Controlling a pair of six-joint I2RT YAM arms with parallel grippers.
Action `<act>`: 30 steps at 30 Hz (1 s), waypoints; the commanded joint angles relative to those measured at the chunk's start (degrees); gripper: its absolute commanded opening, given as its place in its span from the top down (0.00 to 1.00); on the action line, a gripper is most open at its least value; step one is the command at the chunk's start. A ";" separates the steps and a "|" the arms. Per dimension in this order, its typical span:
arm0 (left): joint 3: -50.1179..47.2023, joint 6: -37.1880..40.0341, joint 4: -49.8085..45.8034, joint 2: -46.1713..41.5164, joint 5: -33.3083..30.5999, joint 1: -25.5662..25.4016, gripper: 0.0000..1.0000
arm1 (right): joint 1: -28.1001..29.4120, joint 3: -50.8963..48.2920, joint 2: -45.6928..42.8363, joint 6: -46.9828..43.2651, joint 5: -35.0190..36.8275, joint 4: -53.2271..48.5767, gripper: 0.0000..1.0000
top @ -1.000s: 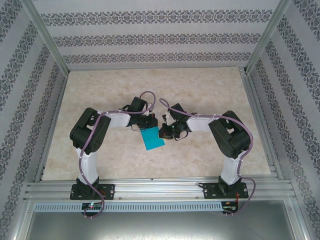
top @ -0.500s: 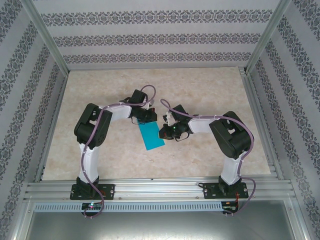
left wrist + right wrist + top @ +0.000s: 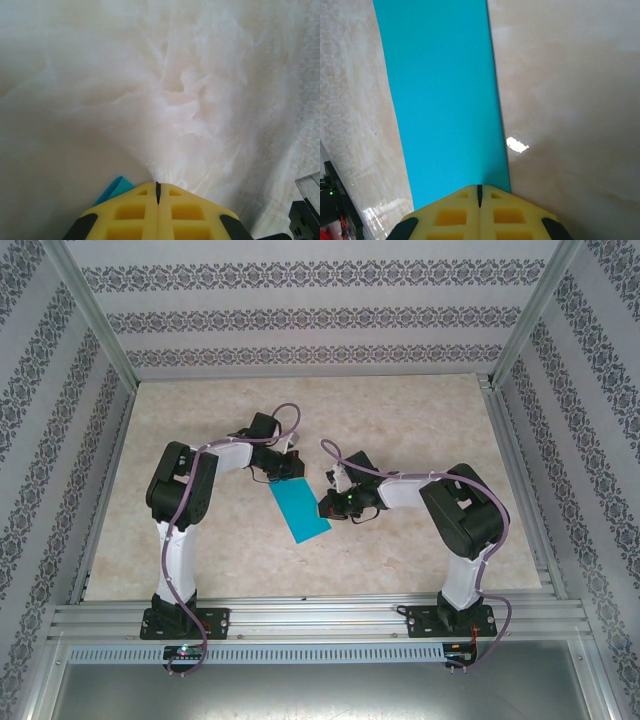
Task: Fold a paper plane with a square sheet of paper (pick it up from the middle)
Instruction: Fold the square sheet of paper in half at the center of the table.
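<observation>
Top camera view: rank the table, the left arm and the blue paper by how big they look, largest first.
Largest: table.
Next: left arm, though it stands raised nearer the camera.
Smallest: blue paper.

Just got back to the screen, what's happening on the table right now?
Both arms are working on the teal sheet of paper, which lies on the table as a narrow strip, not yet a plane. The left gripper is at its far end and the right gripper is by its near end, both with jaws shut. Whether they pinch or press it is unclear.
</observation>
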 commanded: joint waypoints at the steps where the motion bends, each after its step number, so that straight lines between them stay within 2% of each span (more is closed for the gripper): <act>1: -0.67 2.29 1.78 2.24 -5.49 4.05 0.99 | -0.01 -4.02 1.50 -1.13 2.17 -11.61 1.00; 5: 0.26 2.57 1.59 1.98 -5.68 5.78 0.98 | -0.02 -4.30 1.05 -1.07 2.31 -11.53 1.00; 8: 2.41 1.25 0.03 2.15 -5.63 7.44 0.93 | 0.18 -4.79 0.07 -0.25 2.51 -10.17 1.00; 14: 3.43 -1.46 -0.77 -2.88 -6.78 8.76 0.79 | 2.87 -3.65 -2.78 4.87 3.85 -6.47 1.00; 18: 0.44 -5.78 -0.65 -9.59 -10.34 8.77 0.68 | 5.14 -0.76 -6.30 7.26 7.70 -7.60 0.98; 22: -4.59 -10.48 -3.82 -17.55 -18.70 8.80 0.57 | 7.96 4.94 -9.85 2.36 18.60 -16.49 0.83; 26: -10.03 -13.87 -6.73 -23.64 -22.30 10.43 0.49 | 13.24 9.05 -10.41 -7.84 31.76 -25.53 0.62; 30: -15.05 -15.85 -7.66 -28.22 -23.72 12.73 0.39 | 16.47 9.69 -10.30 -11.01 34.35 -27.40 0.47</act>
